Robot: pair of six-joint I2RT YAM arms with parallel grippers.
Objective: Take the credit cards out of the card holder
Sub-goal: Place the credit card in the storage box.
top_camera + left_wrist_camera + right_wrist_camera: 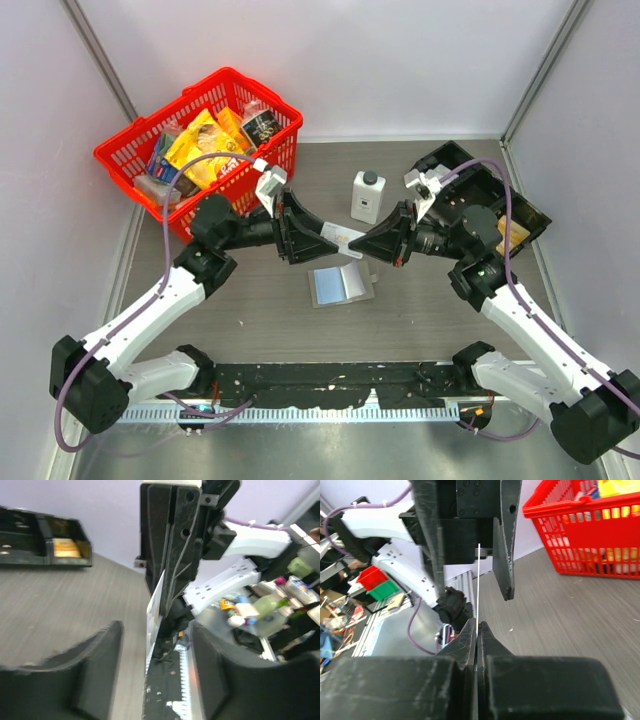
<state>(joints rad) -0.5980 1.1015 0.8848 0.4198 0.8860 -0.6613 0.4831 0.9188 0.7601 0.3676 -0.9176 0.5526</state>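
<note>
Okay, nearest to me on the worktop, a little toward 6 o'clock from the middle, the grey card holder lies flat. Part of it shows light blue; I cannot tell whether that is its inside or something on it or in it. Just past it, my two claws meet above the middle of the worktop. The right claw reaches in from 3 o'clock and is pressed together on a thin white card, pinching one end. The left claw reaches in from 9 o'clock with its fingers spread, one on each side of the other end of that card. Farther away, at 12 o'clock, stands a white bottle. A black tray sits at 2 o'clock, and a red basket full of packets sits at 10 o'clock.
</note>
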